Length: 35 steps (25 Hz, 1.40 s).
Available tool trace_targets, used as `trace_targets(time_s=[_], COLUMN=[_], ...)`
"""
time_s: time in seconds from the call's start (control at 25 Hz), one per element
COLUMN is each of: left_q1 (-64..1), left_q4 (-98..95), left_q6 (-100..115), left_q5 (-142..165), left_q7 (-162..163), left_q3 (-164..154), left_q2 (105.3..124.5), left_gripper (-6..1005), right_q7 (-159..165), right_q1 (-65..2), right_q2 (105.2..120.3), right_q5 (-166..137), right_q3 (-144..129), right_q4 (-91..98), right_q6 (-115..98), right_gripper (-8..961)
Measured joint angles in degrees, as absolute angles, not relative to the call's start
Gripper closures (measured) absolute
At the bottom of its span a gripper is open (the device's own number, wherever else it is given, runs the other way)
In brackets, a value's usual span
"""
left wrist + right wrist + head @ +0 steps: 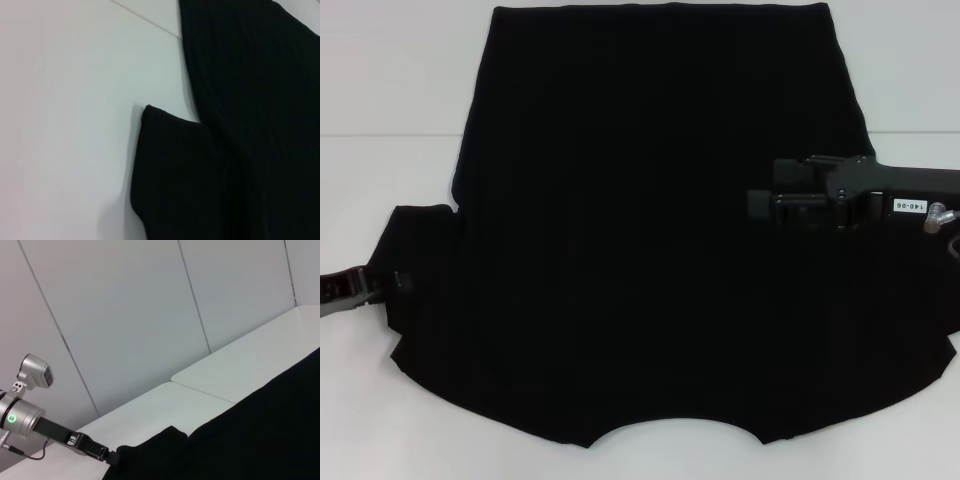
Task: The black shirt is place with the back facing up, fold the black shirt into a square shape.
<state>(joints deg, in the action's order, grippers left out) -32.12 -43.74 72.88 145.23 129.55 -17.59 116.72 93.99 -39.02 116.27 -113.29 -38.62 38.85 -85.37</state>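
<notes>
The black shirt (650, 250) lies spread flat on the white table (380, 90), its curved neckline toward the near edge. My left gripper (388, 284) reaches in from the left and is closing on the outer edge of the shirt's left sleeve (180, 175). The right wrist view shows that gripper (109, 456) meeting the sleeve, which is slightly raised there. My right gripper (760, 202) hovers above the right half of the shirt (270, 430), pointing toward the middle, clear of the cloth.
A seam (390, 134) crosses the bare white tabletop on both sides of the shirt. Pale wall panels (150, 315) stand beyond the table's far edge.
</notes>
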Motion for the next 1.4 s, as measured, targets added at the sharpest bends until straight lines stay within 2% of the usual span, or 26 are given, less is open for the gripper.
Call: trace_targets(time_s=[0.28,0.48,0.8,1.4], left_q1=[-32.3,-32.3,-32.2,-33.0], left_q4=[-43.7,-43.7,-43.7,-44.1], left_q6=[71.7,71.2,69.6,63.0], left_q5=[145.5,145.5,145.5,145.5], left_q7=[129.8,129.8,129.5,129.1], left_q3=[-18.0,-18.2,-18.2,-18.2], left_q2=[116.72,116.83,116.89,116.51], left_gripper=[607,849,1001,994], right_q7=[94.0,93.9,93.8,93.8], right_q1=[-38.9,-38.8,-38.5,-38.5], right_q2=[116.36,116.43,116.46,116.78], right_q5=[-113.3,-113.3,-112.7,-112.3], right_q3=[-38.6,-38.6,-38.6,-38.6], right_q4=[39.1,39.1,39.1,38.7], right_q6=[-85.4,-85.4,-85.4,-85.2], right_gripper=[71,71,71,71])
